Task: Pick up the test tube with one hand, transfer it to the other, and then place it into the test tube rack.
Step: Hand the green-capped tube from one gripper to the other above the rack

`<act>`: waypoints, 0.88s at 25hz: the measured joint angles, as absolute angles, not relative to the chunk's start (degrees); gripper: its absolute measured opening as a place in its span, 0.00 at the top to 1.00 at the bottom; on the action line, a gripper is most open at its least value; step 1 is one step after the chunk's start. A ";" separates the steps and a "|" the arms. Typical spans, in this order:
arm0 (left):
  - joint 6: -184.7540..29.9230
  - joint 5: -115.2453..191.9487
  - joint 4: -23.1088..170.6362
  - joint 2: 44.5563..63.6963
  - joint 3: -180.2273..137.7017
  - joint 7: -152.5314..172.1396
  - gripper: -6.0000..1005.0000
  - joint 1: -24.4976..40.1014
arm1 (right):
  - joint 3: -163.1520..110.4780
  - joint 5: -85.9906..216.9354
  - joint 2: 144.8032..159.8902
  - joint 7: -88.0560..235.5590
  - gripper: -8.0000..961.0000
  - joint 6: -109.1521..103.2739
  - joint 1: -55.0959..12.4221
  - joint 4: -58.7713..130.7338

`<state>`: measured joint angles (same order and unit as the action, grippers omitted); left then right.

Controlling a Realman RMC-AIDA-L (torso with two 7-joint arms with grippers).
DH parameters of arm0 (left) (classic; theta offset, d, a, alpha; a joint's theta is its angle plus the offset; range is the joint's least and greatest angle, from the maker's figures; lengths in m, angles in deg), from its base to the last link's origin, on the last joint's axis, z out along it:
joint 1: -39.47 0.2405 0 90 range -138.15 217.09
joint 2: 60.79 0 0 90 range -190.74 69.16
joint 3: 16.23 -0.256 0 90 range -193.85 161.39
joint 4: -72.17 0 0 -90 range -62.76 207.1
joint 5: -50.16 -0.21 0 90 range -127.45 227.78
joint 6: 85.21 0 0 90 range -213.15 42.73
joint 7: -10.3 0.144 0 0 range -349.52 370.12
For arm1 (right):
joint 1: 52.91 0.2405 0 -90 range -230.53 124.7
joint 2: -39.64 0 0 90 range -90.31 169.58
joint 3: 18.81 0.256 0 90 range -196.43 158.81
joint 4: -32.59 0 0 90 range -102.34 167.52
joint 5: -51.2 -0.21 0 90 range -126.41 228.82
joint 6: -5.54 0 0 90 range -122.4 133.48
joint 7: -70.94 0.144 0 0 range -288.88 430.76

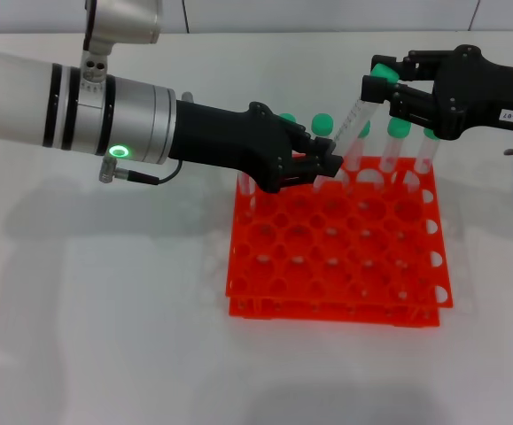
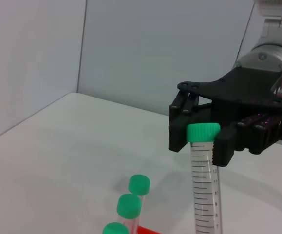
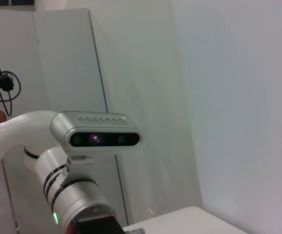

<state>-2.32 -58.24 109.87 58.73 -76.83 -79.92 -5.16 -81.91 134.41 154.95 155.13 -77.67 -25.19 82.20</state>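
Handover point, above the far edge of the test tube rack. Test tube tilted in the air; my left gripper fingers clenched on its lower end, right gripper fingers closed around the green cap. Risk: both pulling could bend or pop the tube; a slack cap hold drops it onto neighbouring tubes.

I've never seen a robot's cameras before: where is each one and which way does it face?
Head view: from the robot's head, down at the white table; both arms show, meeting over the orange-red plastic rack.
Left wrist view: from the left arm, towards the right gripper at the green-capped clear test tube.
Right wrist view: from the right arm, towards the left arm.
Head and left wrist views share tube and right gripper.
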 joint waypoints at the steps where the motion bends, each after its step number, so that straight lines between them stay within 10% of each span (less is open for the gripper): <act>1: -2.32 -58.21 109.87 58.75 -76.86 -79.92 0.82 -5.17 | -81.91 134.41 154.95 155.13 0.71 -77.70 -25.20 82.22; 22: -2.85 -55.52 109.66 58.69 -79.25 -81.45 0.75 -4.82 | -81.91 134.29 154.94 154.98 0.71 -78.03 -25.40 82.41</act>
<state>-2.85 -55.52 109.66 58.69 -79.25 -81.45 -4.82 -81.91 134.29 154.94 154.98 -78.03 -25.40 82.41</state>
